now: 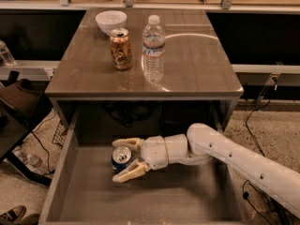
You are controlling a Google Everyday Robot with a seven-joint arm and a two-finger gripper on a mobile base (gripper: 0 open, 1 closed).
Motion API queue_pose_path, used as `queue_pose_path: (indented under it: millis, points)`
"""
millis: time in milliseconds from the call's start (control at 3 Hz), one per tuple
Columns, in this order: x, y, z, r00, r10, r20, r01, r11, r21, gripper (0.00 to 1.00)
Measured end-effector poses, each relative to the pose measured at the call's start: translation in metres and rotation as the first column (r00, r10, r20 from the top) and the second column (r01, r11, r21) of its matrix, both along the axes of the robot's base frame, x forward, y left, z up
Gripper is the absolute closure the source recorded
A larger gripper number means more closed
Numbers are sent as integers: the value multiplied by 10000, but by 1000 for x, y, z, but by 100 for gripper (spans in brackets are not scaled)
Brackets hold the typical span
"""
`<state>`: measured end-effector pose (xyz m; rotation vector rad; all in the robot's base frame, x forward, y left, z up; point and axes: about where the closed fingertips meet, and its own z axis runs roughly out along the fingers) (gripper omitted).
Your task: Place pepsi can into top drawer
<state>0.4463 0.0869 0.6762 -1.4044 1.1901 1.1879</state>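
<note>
Camera view: single view, looking down over the table front.
Top drawer: pulled out below the table, wide and shallow, flat grey-brown floor with low side walls.
Pepsi can: upright on the drawer floor, left of centre and towards the rear, silver top facing up.
Gripper: inside the drawer, reaching in from the right, level with the can.
Fingers: one on each side of the pepsi can, open wide around it.
Arm: white, extends from the lower right corner across the drawer's right side.
Table: brown top, directly above the drawer.
White bowl: rear left of the table top.
Gold-brown can: upright, just in front of the bowl.
Water bottle: clear, upright, just beside the gold-brown can on its right.
</note>
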Motion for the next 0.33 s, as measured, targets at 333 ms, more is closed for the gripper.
queue_pose_path:
  millis: [333]
  points:
    - [0,1,0,10000,16,0,-16,10000,3,0]
